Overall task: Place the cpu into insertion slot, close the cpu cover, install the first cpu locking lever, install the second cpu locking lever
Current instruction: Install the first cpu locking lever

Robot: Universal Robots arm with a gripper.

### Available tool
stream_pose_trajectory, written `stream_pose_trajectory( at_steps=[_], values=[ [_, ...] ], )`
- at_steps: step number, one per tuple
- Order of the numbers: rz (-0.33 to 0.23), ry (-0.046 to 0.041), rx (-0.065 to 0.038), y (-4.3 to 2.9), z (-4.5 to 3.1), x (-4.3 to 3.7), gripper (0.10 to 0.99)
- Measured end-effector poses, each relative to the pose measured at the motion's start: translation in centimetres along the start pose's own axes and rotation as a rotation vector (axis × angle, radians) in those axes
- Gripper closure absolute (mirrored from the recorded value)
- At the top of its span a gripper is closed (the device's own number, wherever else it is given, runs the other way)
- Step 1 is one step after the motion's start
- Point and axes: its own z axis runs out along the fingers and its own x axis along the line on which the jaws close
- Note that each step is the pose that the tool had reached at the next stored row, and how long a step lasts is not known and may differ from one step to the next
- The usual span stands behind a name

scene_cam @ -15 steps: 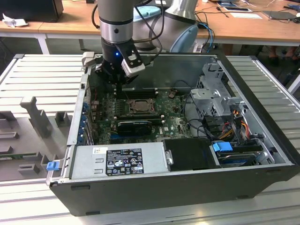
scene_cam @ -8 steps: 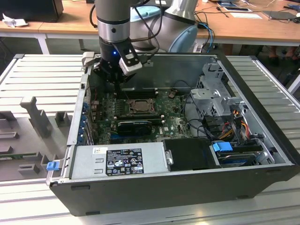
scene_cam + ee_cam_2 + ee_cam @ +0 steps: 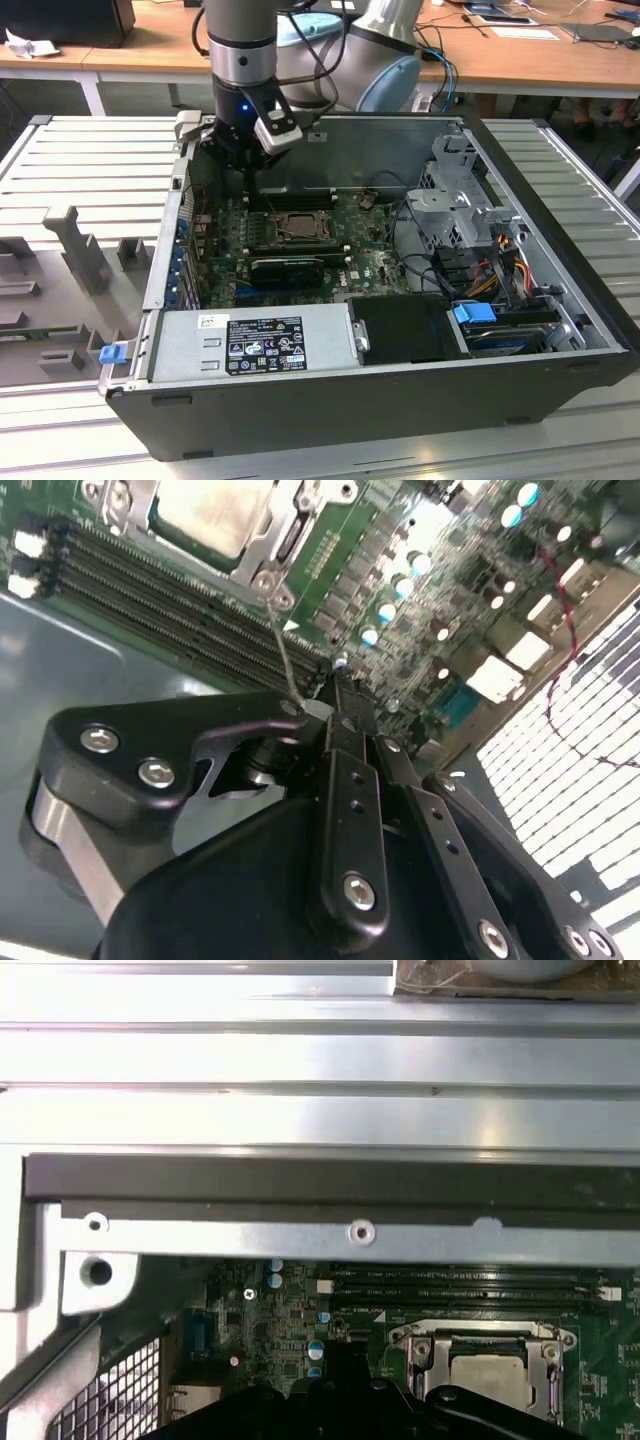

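Observation:
The cpu (image 3: 212, 512) shows its pale silver face in the insertion slot (image 3: 297, 226) on the motherboard, also seen as the cpu (image 3: 492, 1373). The cpu cover (image 3: 283, 542) lies flat around it as a metal frame, cover (image 3: 420, 1340). A thin wire cpu locking lever (image 3: 283, 650) rises from the socket's corner to my gripper (image 3: 325, 708). The black fingers (image 3: 345, 745) are shut on the lever's tip. In the exterior view the gripper (image 3: 248, 168) hangs inside the case, just behind the socket on the exterior view's left.
Long memory slots (image 3: 150, 605) run beside the socket. A black card (image 3: 288, 268) lies in front of it, then the power supply (image 3: 255, 345). The drive cage (image 3: 455, 200) and cables (image 3: 490, 265) are on the exterior view's right. The case wall (image 3: 300, 1190) stands close behind.

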Motion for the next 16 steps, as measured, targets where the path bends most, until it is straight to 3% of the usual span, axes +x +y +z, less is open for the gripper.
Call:
stream_pose_trajectory(
  at_steps=[3, 4, 5, 10, 13, 16],
  values=[
    [-0.003, 0.0003, 0.000, 0.16, 0.01, -0.59, 0.980],
    [-0.004, 0.0002, 0.000, 0.15, 0.01, -1.01, 0.980],
    [-0.004, 0.0004, 0.000, 0.14, 0.03, -1.96, 0.980],
    [-0.004, 0.0004, 0.000, 0.11, 0.14, -3.81, 0.980],
    [-0.005, 0.0002, 0.000, 0.09, 0.23, -4.45, 0.980],
    [-0.004, 0.0004, 0.000, 0.09, 0.27, -4.53, 0.980]
  ],
)
